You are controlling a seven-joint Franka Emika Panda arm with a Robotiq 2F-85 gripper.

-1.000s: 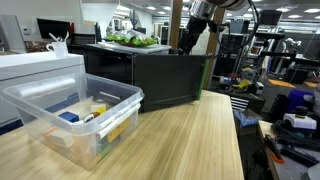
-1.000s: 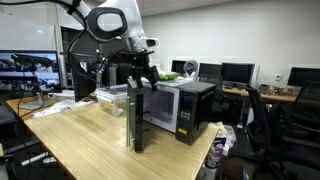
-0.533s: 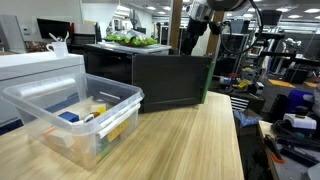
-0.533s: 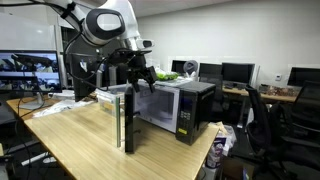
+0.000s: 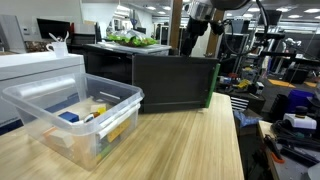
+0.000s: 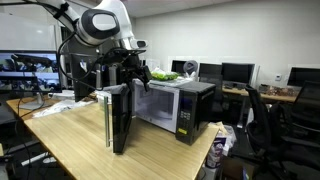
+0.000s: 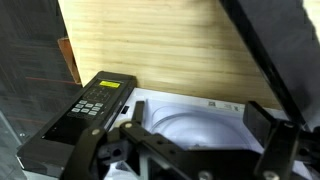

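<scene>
Wrist view looks past the gripper, fingers spread and empty, onto the microwave below. In an exterior view the microwave door stands swung wide over the wooden table, just beside the gripper.

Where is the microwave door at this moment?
In an exterior view the microwave door stands swung open over the wooden table, to the picture's left of the microwave and just below the open hand.

The microwave door is glossy, the table matt wood, the bin clear plastic.
</scene>
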